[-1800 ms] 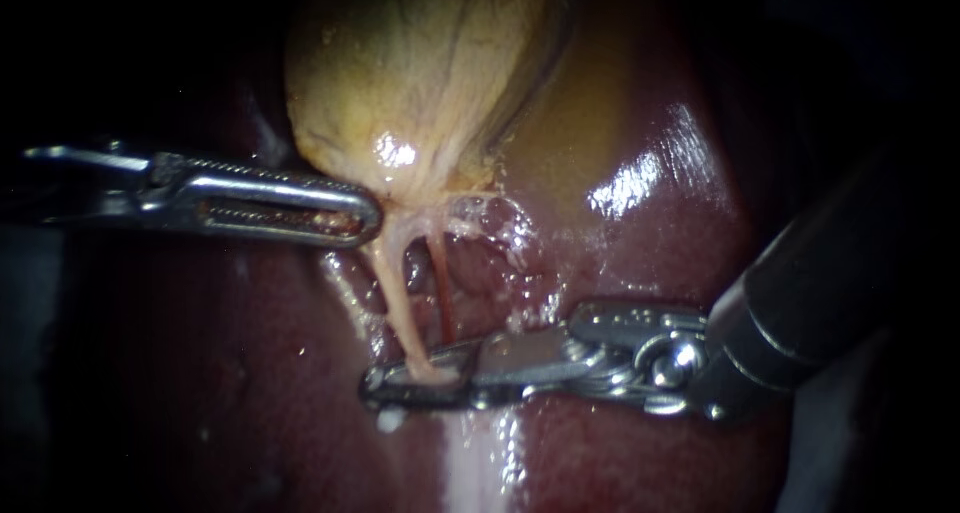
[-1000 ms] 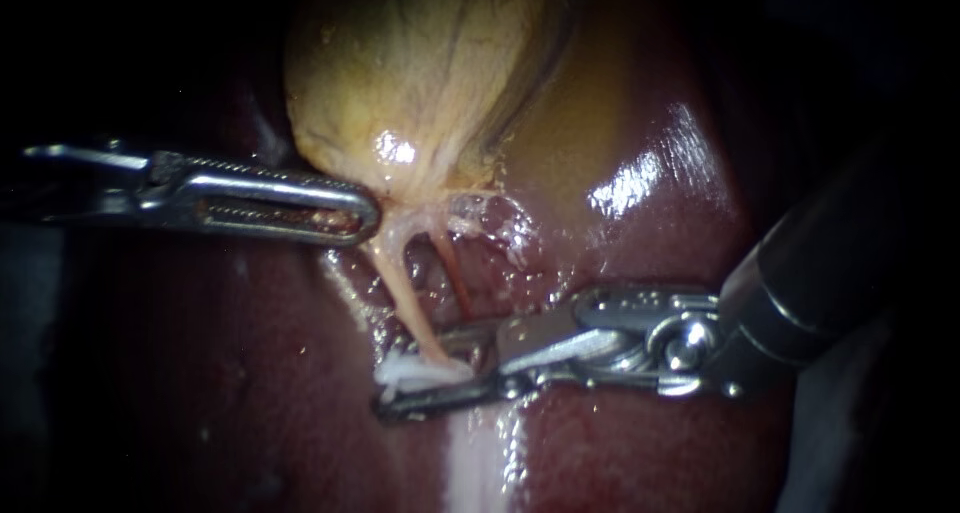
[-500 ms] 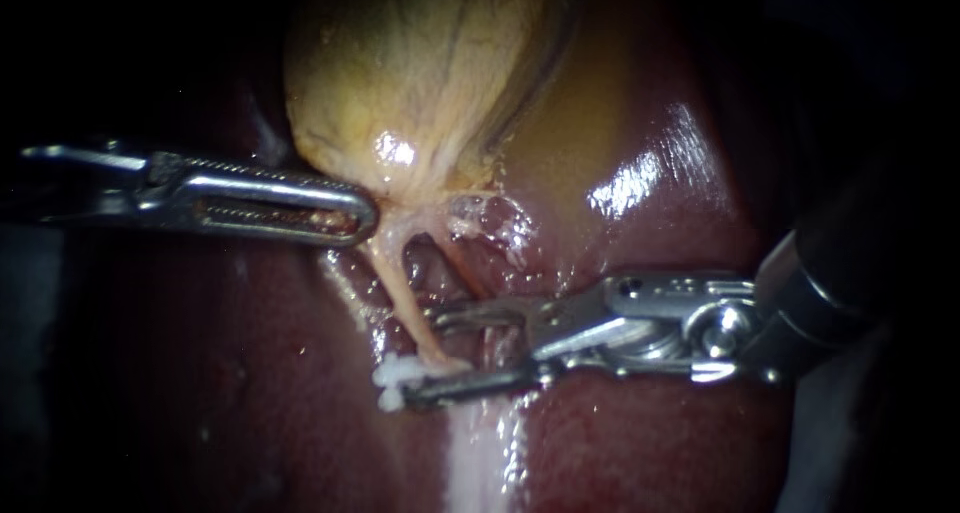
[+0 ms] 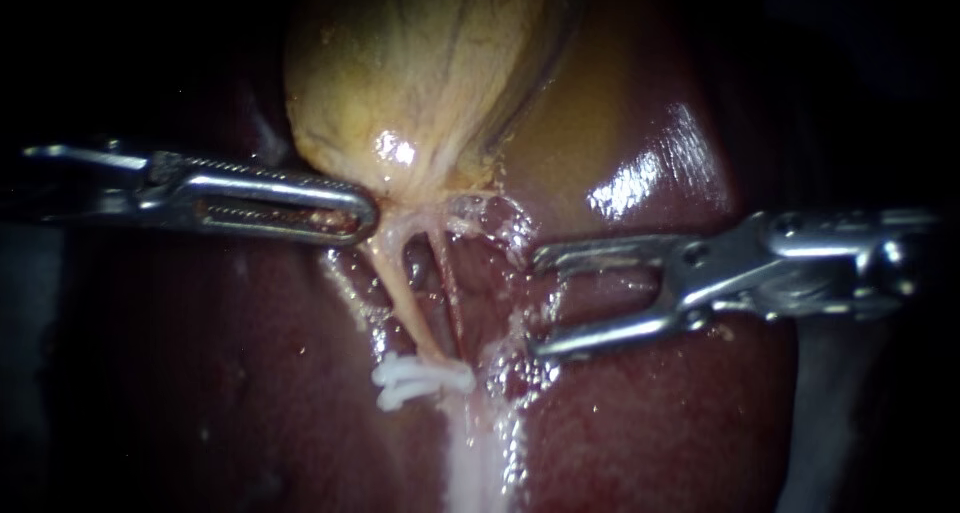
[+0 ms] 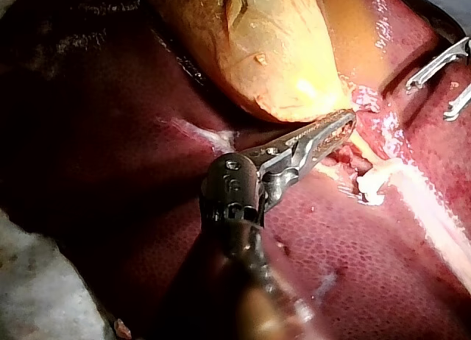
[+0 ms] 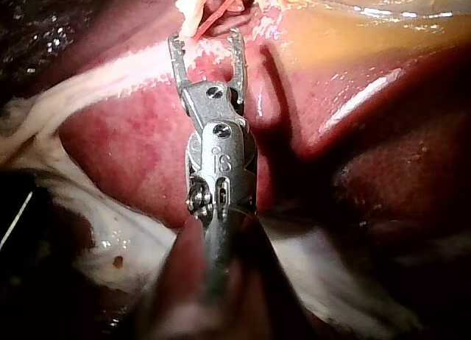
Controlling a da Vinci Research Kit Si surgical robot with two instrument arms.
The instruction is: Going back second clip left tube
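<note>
The yellow gallbladder point(image 4: 420, 63) lies on the dark red liver point(image 4: 650, 423). Two thin tubes run down from its neck: the pale left tube point(image 4: 400, 293) and the reddish right tube point(image 4: 447, 293). Two white clips sit across the lower end of the left tube; they also show in the wrist views. My left instrument point(image 4: 345, 213) is shut on the gallbladder at its neck point(image 5: 340, 126). My right instrument point(image 4: 545, 305) stands open and empty, right of both tubes, clear of the clips point(image 6: 206, 42).
A pale whitish band of tissue point(image 4: 480, 463) runs down the liver below the clips. Wet, frayed tissue point(image 4: 500, 223) lies between the gallbladder neck and the right instrument's upper jaw. Dark surroundings border the liver on both sides.
My right instrument's jaws, shut around the left tube's lower end, opened and drew back to the right and up. The white clips stayed on the tube. My left instrument held still.
</note>
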